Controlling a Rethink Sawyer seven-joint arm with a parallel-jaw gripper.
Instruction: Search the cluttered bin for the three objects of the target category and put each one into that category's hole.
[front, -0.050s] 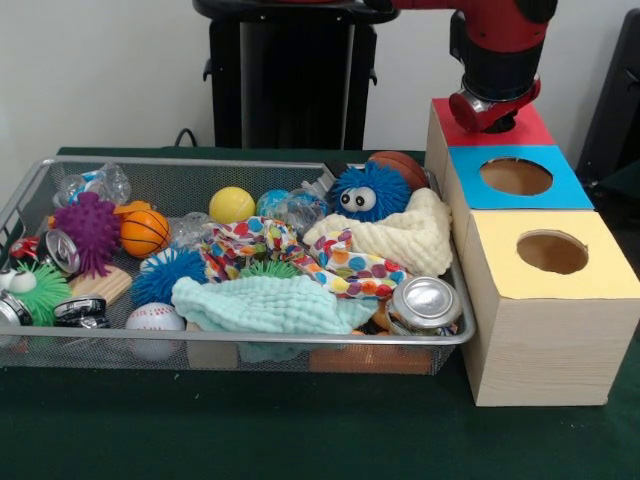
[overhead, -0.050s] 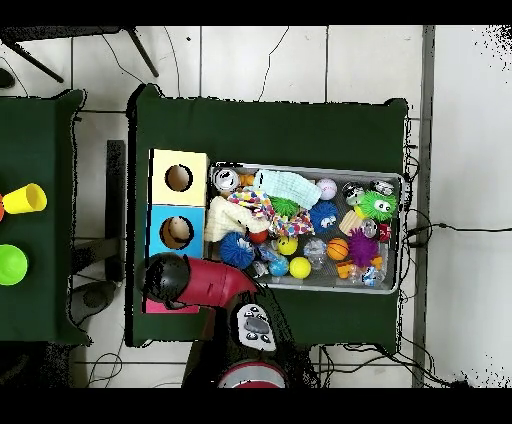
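Observation:
The wooden box beside the bin has a red top (front, -0.050s: 532, 128), a blue top with a hole (front, -0.050s: 515, 176) and a yellow top with a hole (front, -0.050s: 552, 251). My gripper (front, -0.050s: 487, 112) hangs right over the red section, hiding its hole; in the overhead view the arm's end (overhead, -0.050s: 166, 280) also covers that section. Nothing shows in it. The wire bin (front, -0.050s: 250, 340) holds a yellow ball (front, -0.050s: 232, 204), an orange basketball (front, -0.050s: 145, 232), a baseball (front, -0.050s: 154, 318), a blue furry toy with eyes (front, -0.050s: 368, 192), a purple spiky ball (front, -0.050s: 90, 228), cloths and cans.
A mint cloth (front, -0.050s: 265, 303), a cream cloth (front, -0.050s: 400, 238) and a dotted cloth (front, -0.050s: 300, 250) lie over other items. A silver can (front, -0.050s: 427, 302) rests at the bin's corner nearest the box. A yellow cup (overhead, -0.050s: 25, 199) stands on a side table.

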